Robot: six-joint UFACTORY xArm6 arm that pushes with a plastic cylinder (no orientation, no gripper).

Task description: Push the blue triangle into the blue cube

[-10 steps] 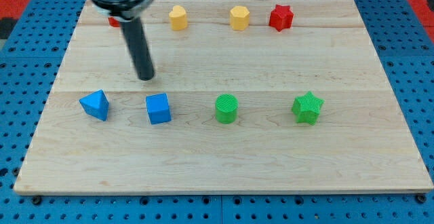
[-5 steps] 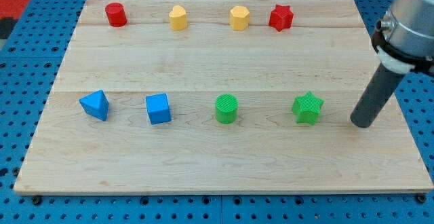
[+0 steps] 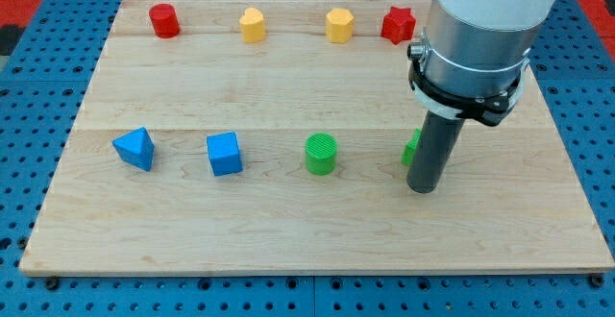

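Observation:
The blue triangle [image 3: 135, 149] lies at the view's left on the wooden board [image 3: 288, 231]. The blue cube [image 3: 225, 154] sits just to its right, a short gap apart. My tip [image 3: 422, 186] rests on the board far to the view's right, just below the green star [image 3: 411, 150], which the rod mostly hides. The tip is well away from both blue blocks.
A green cylinder [image 3: 321, 154] stands between the blue cube and my tip. Along the view's top are a red cylinder [image 3: 164, 19], two yellow blocks [image 3: 253, 25] [image 3: 338, 25] and a red star [image 3: 397, 25].
The rod swung from above the blue cube to the board's right edge, then came back left, now covering the green star. Only the green star has visibly moved, slightly left.

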